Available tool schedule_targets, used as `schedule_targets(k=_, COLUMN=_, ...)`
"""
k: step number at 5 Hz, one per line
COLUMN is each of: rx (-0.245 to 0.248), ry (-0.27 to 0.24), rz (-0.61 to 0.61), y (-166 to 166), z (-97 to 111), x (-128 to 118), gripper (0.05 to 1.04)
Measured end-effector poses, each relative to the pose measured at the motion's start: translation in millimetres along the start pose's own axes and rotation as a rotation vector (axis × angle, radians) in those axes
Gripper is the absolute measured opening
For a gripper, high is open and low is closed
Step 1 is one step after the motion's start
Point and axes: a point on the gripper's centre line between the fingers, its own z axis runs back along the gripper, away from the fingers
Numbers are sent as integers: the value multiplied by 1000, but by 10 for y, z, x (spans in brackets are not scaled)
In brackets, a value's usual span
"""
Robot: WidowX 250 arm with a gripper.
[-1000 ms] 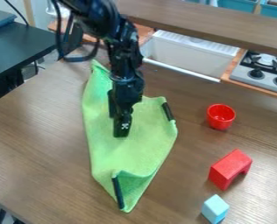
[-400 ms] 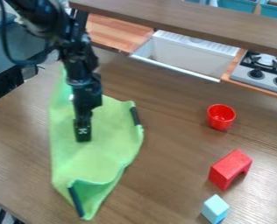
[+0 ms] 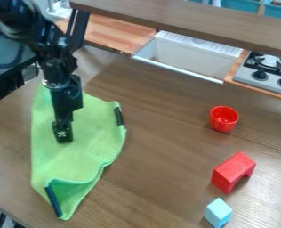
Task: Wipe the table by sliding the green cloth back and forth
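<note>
One black hand (image 3: 63, 137) pointing down, on green cloth (image 3: 78, 153)

Red cup (image 3: 224, 119), upright on the wooden table (image 3: 161, 156). Red arch-shaped block (image 3: 233, 172): nearer the camera than the cup. Light-blue block (image 3: 218, 212): beyond the red block from the cup. Stove (image 3: 266, 72) and white sink (image 3: 193, 55): behind the cup, stove to the right, sink to the left.

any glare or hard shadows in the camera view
camera view: soft, pale sheen on the brown table, no harsh glare there; small, soft-edged shadows beside the red block and light blue block; darker shading in the fold at the green cloth's near end
</note>
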Motion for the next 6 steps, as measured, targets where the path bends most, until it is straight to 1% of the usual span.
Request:
schedule_targets(k=1, rx=32, ry=4, rz=-10, y=44, z=-9, x=-194, gripper=1002)
schedule_targets(k=2, rx=29, ry=7, rz=-21, y=78, z=-17, x=-383, gripper=1001)
schedule_targets(k=3, rx=21, ry=-1, rz=-43, y=58, z=-16, x=-381, gripper=1001)
schedule_targets(k=4, rx=4, ry=-4, rz=-41, y=13, z=-9, x=-309, gripper=1000)
schedule_targets(k=5, rx=-35, ry=-11, rz=-46, y=-81, z=20, x=-93, gripper=999)
schedule_targets(k=6, rx=-63, ry=-8, rz=-32, y=-138, z=46, x=156, gripper=1001)
